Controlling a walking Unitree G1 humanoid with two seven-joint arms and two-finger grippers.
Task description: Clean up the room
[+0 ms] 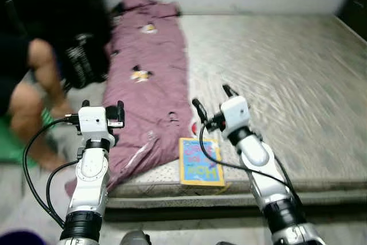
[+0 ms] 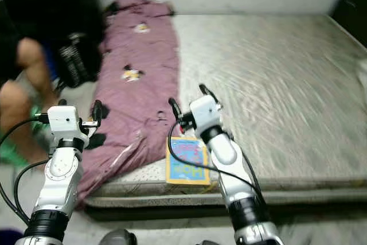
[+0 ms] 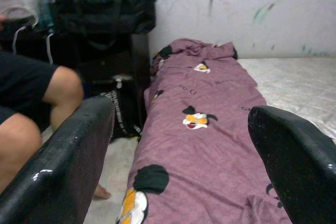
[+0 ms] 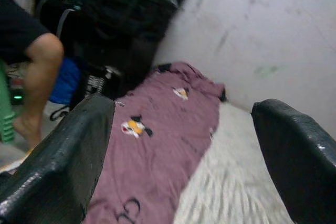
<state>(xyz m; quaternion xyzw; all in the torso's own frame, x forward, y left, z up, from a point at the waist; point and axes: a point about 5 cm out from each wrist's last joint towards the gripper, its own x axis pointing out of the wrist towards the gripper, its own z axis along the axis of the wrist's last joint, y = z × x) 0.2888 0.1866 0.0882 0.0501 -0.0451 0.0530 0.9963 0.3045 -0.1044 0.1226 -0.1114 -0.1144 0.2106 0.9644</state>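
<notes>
2 grippers hung above the near edge of a grey mattress (image 1: 275,67), both with fingers spread and holding nothing: the left gripper (image 1: 103,108) over a mauve blanket (image 1: 146,78) with cartoon prints, lying lengthwise along the mattress's left side, and the right gripper (image 1: 213,100) just above a yellow-and-blue book (image 1: 200,162) at the edge. 1 person (image 1: 34,78) sat at left.

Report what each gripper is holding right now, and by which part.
Nothing is held. The left gripper and the right gripper are both open with nothing between their fingers, raised over the mattress.
</notes>
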